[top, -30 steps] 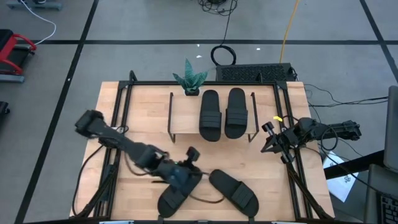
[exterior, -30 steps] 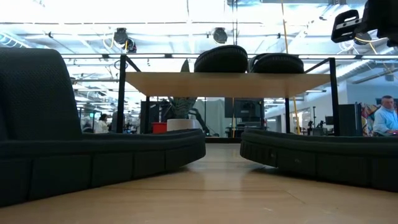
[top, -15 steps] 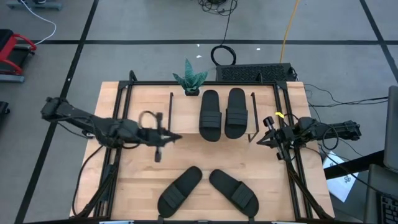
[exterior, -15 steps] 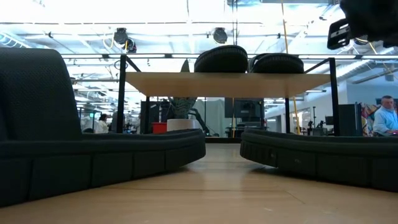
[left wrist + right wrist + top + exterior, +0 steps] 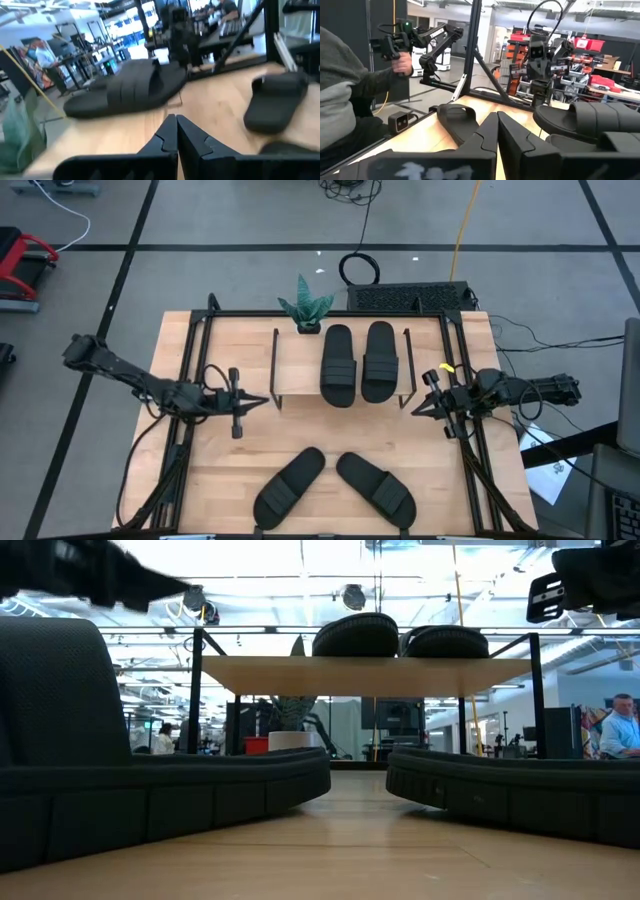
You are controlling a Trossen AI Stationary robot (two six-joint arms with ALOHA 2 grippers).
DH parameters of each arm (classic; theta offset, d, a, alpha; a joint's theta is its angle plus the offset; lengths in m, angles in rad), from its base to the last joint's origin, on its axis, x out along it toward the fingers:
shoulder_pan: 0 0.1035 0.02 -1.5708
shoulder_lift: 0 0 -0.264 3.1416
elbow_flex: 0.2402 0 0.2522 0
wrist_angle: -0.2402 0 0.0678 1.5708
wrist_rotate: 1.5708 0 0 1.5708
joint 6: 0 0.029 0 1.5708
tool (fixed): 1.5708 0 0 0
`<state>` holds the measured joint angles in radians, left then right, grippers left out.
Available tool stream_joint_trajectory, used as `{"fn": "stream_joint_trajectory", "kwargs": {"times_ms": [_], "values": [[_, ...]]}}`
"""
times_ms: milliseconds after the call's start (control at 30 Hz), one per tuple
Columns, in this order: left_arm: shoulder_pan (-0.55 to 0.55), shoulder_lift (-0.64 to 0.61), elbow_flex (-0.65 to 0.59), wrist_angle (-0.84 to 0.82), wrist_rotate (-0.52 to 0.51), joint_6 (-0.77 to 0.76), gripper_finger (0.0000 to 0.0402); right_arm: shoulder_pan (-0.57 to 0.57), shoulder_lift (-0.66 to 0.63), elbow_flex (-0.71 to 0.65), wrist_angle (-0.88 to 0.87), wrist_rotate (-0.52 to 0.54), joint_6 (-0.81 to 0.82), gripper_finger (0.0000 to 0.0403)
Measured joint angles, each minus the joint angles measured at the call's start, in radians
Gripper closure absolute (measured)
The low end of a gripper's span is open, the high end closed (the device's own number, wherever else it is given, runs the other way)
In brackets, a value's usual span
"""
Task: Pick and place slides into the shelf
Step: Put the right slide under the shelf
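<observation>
Two black slides (image 5: 338,365) (image 5: 380,360) lie side by side, soles down, on the shelf (image 5: 295,360) at the table's far middle. In the low view they top its board (image 5: 365,675). Two more slides (image 5: 290,485) (image 5: 377,485) lie soles down on the table near its front edge. My left gripper (image 5: 262,402) is shut and empty, pointing level toward the shelf's left legs. My right gripper (image 5: 416,409) is shut and empty by the shelf's right legs, pointing toward the table's left. Both wrist views show shut fingers (image 5: 176,127) (image 5: 496,125).
A small green plant (image 5: 305,308) stands behind the shelf at the table's far edge. Black frame rails (image 5: 190,380) run along the table's left and right sides. Bare tabletop (image 5: 330,435) lies between the shelf and the front slides. A person (image 5: 350,100) sits beside the table.
My left gripper has drawn back from above the front left slide toward the table's left and far side, turning until it points level at the shelf's left legs. It has stayed shut. The slides have kept their places. My right gripper has tipped slightly in place.
</observation>
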<state>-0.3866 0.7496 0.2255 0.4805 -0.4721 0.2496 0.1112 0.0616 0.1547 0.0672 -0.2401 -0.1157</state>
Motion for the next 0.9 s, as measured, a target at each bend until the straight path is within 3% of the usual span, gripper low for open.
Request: {"fn": "stream_joint_trajectory", "kwargs": {"times_ms": [233, 633, 900], "values": [[0.001, -0.044, -0.148, 0.142, 0.034, -0.027, 0.0401, 0.0, 0.0, 0.0, -0.006, 0.013, -0.036, 0.0403], [0.001, -0.057, -0.18, 0.153, 0.079, -0.101, 0.0397, 0.0, 0.001, -0.027, -0.02, 0.051, -0.046, 0.0403], [0.001, -0.056, -0.18, 0.182, 0.04, -0.114, 0.0394, 0.016, 0.001, -0.016, 0.075, -0.121, 0.035, 0.0403]]}}
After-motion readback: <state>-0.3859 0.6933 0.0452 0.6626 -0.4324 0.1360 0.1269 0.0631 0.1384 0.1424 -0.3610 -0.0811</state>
